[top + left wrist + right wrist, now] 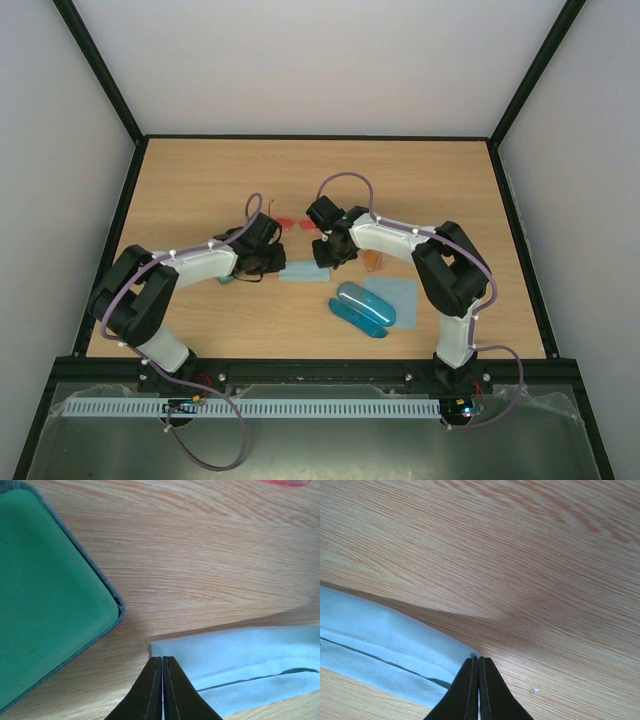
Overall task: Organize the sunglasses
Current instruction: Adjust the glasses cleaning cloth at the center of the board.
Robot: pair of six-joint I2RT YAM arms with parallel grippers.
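The red-pink sunglasses lie on the wooden table just beyond both grippers; a sliver of one red lens shows in the left wrist view. The orange sunglasses lie beside the right arm. A folded pale blue cloth stretches between the grippers. My left gripper is shut on the cloth's left corner. My right gripper is shut on the cloth's other end. The cloth casts a shadow on the wood, so it hangs slightly off the table.
A green case lies open just left of the left gripper. A blue case rests on a second pale blue cloth near the right arm. Black frame rails edge the table.
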